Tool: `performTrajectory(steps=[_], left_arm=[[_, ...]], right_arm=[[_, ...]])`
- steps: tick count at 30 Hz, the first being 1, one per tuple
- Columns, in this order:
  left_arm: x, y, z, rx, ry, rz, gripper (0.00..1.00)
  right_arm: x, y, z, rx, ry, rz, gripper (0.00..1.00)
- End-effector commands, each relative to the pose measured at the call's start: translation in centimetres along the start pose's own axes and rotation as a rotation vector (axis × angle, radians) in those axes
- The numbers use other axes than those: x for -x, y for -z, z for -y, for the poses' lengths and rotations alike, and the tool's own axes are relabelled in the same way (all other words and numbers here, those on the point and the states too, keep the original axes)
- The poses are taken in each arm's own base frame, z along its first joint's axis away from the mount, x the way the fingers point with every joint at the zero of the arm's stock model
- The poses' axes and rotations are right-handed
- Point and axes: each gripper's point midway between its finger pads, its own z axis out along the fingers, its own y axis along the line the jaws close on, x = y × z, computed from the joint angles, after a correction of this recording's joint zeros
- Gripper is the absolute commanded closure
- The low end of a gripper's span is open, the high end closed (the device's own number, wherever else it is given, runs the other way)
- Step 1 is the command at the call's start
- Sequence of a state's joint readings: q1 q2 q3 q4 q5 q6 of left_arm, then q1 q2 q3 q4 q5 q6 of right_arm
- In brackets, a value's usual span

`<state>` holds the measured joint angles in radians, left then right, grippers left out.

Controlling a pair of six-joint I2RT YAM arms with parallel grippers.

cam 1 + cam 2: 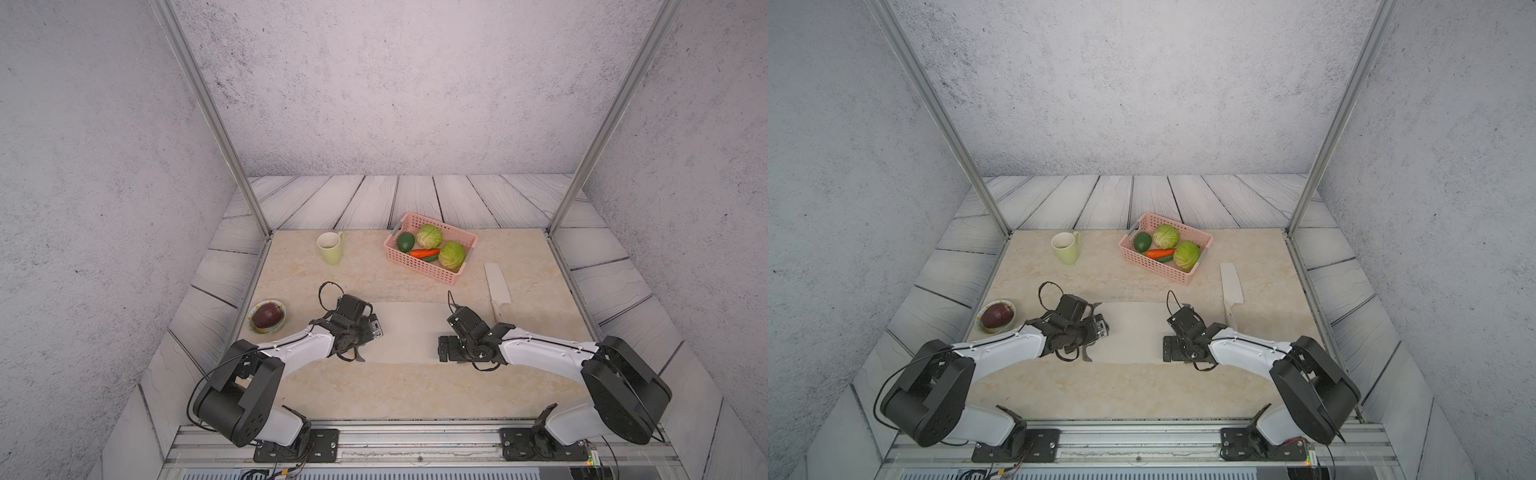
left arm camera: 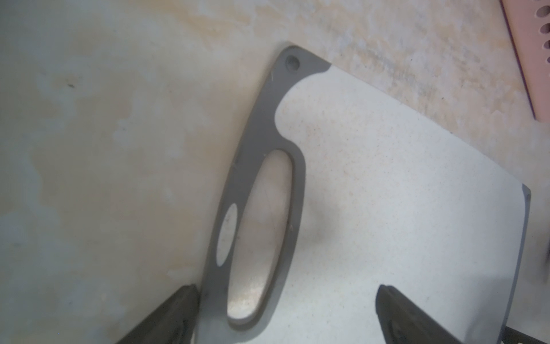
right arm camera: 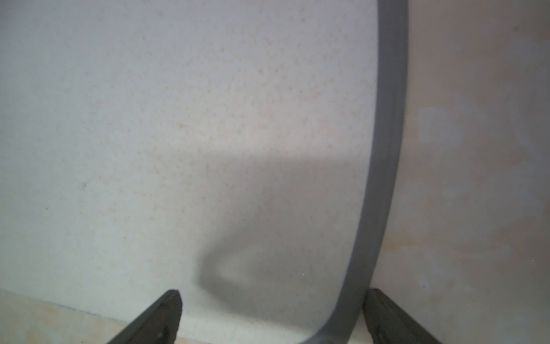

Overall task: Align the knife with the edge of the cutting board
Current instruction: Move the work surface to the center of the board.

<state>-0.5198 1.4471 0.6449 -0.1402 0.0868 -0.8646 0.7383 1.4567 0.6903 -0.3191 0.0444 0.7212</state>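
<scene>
Cutting board (image 1: 407, 332), one only, lies flat on the marbled beige counter (image 1: 374, 395) between the two arms. Its long sides run left to right, with the oval handle hole and a dark grey strip at its left end and a plain grey strip at its right end. Both arms reach in over it. The left end effector (image 2: 287, 287) has its fingers spread wide, one on each side of the handle end, and grips nothing. The right end effector (image 3: 273, 292) is just as wide and also empty, with one finger over the pale surface and the other outside the grey strip. One pink perforated basket (image 1: 419, 266) stands at the far side and holds five vegetables. One knife (image 1: 497, 289) lies flat on the counter, off the board and to the right of the basket. Its broad cream blade points away, and its handle reaches toward the board's far right corner; whether they touch cannot be told. One pale green mug (image 1: 330, 248) stands far left. The basket's contents are two cabbages (image 1: 429, 236) (image 1: 452, 255), one avocado (image 1: 406, 242), one carrot (image 1: 424, 252) and one cucumber (image 1: 432, 258). One small dish (image 1: 274, 301) near the left arm carries a single dark red fruit (image 1: 268, 316).
</scene>
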Motion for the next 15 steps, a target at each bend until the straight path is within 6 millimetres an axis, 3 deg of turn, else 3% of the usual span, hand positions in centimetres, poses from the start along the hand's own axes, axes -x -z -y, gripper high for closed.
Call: performTrajectory(steps=[1, 15], left_arm=[[-5.14, -0.29, -3.59, 0.124, 0.035, -0.212, 0.02], [-4.35, -0.1, -3.83, 0.124, 0.053, -0.208, 0.02]], right_arm=[[-3.42, -0.43, 1.52, -0.046, -0.003, -0.13, 0.01], [-3.47, -0.47, 1.75, -0.057, -0.011, -0.129, 0.01]])
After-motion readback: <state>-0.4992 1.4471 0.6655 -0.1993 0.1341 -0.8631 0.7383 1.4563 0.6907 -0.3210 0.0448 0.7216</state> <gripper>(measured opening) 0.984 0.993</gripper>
